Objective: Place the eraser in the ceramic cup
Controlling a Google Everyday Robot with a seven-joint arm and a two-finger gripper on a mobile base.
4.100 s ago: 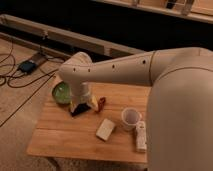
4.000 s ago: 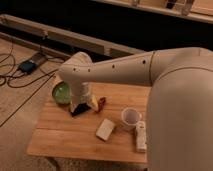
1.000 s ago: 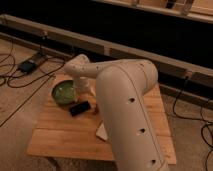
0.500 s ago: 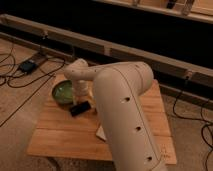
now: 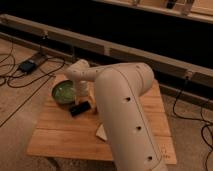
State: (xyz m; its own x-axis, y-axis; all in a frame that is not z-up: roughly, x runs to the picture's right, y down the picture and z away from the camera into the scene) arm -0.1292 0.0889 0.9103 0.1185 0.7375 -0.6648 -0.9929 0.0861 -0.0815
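The robot's thick arm [image 5: 125, 120] fills the foreground and hides the cup, so I cannot say where it stands. On the desk [image 5: 55, 142] beyond it, the eraser [image 5: 80, 108] lies flat, just beside the green bowl [image 5: 63, 92]. The gripper [image 5: 83, 96] hangs right above the eraser, close to the bowl's rim; its jaws are open, but I cannot tell whether they are closing. A shallow or slanted pinch could skid the thin slab against the bowl. A blind swing could also topple the hidden cup.
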